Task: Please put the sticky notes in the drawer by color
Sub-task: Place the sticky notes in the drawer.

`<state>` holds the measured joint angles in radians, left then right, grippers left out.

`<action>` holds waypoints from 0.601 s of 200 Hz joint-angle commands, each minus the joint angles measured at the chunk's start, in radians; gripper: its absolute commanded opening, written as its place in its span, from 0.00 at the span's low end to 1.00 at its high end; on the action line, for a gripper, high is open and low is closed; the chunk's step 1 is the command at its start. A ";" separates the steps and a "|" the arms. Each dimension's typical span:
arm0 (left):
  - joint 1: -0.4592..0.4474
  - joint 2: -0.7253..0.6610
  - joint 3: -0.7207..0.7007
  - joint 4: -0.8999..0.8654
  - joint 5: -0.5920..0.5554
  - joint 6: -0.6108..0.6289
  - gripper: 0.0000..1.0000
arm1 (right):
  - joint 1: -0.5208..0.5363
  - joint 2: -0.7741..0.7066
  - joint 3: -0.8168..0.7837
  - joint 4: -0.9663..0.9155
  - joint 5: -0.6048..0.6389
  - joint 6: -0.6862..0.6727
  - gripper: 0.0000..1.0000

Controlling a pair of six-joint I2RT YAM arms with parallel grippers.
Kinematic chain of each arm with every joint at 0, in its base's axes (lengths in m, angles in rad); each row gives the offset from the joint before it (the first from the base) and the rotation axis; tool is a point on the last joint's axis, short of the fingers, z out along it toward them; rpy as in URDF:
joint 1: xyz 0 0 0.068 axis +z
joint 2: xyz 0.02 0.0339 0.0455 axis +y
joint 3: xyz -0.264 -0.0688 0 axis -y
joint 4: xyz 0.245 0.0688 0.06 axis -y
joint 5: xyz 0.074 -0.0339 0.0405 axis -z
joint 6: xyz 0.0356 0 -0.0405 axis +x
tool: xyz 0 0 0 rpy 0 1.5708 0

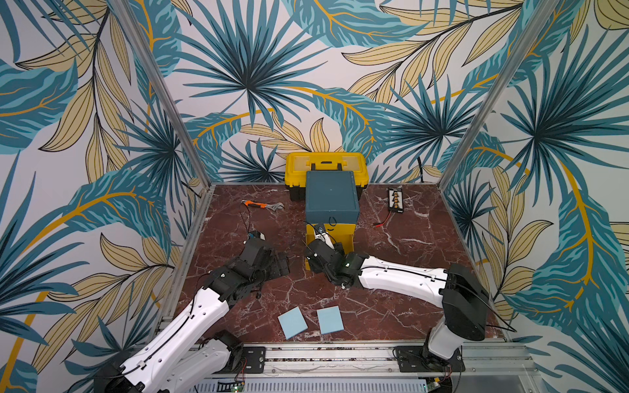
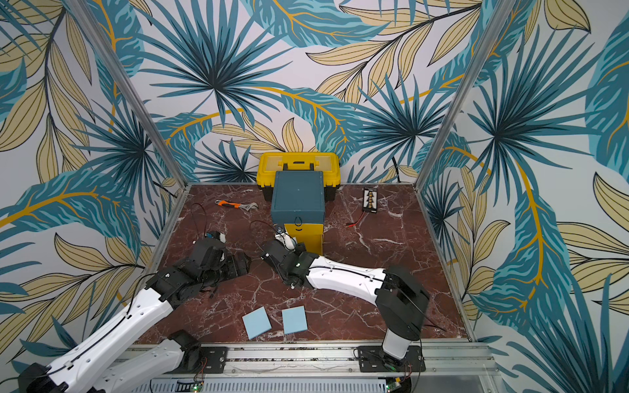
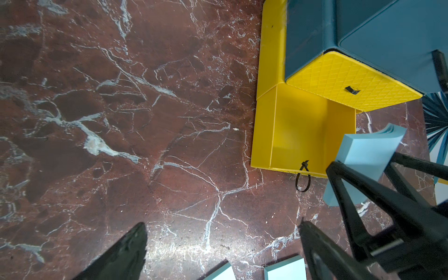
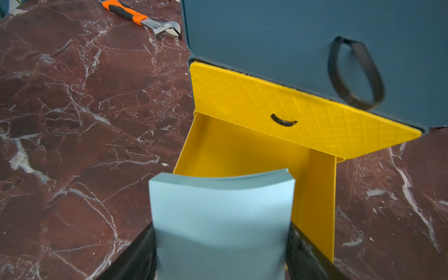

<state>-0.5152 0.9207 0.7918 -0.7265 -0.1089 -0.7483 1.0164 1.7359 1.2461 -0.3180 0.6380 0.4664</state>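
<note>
The drawer (image 1: 332, 199) is a small chest with a teal top, and its bottom yellow tray (image 4: 242, 148) is pulled out and shows nothing inside. My right gripper (image 4: 220, 242) is shut on a light blue pad of sticky notes (image 4: 220, 208), bowed between the fingers, just in front of that open tray. In the left wrist view the same pad (image 3: 368, 155) hangs over the tray's near corner. Two more blue pads (image 1: 292, 322) (image 1: 329, 320) lie flat near the table's front edge. Left of the chest, my left gripper (image 3: 223, 225) hovers open over bare marble, holding nothing.
A yellow toolbox (image 1: 326, 166) stands behind the chest against the back wall. An orange-handled wrench (image 1: 262, 205) lies at the back left. A black board with red and black wires (image 1: 395, 200) lies at the back right. Patterned walls close in three sides.
</note>
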 commanded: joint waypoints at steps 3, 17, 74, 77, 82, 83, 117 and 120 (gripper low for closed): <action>0.006 -0.013 -0.012 -0.010 -0.014 0.006 1.00 | -0.011 0.033 0.015 0.041 0.058 -0.015 0.77; 0.006 -0.011 -0.014 -0.007 -0.019 0.010 1.00 | -0.020 0.045 0.015 0.061 0.060 -0.018 0.77; 0.007 -0.004 -0.010 -0.012 -0.023 0.013 1.00 | -0.042 0.102 0.037 0.090 0.063 -0.021 0.77; 0.007 -0.004 -0.009 -0.012 -0.023 0.013 1.00 | -0.043 0.105 0.037 0.091 0.063 -0.021 0.77; 0.007 -0.005 -0.009 -0.013 -0.023 0.013 1.00 | -0.043 0.110 0.037 0.091 0.064 -0.020 0.77; 0.007 -0.005 -0.009 -0.013 -0.023 0.013 1.00 | -0.044 0.111 0.038 0.091 0.065 -0.021 0.77; 0.008 -0.005 -0.008 -0.014 -0.025 0.015 1.00 | -0.056 0.144 0.042 0.125 0.057 -0.009 0.77; 0.008 -0.005 -0.008 -0.014 -0.025 0.016 1.00 | -0.059 0.147 0.042 0.126 0.057 -0.007 0.77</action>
<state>-0.5152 0.9211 0.7918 -0.7303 -0.1165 -0.7475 0.9676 1.8545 1.2736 -0.2371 0.6769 0.4553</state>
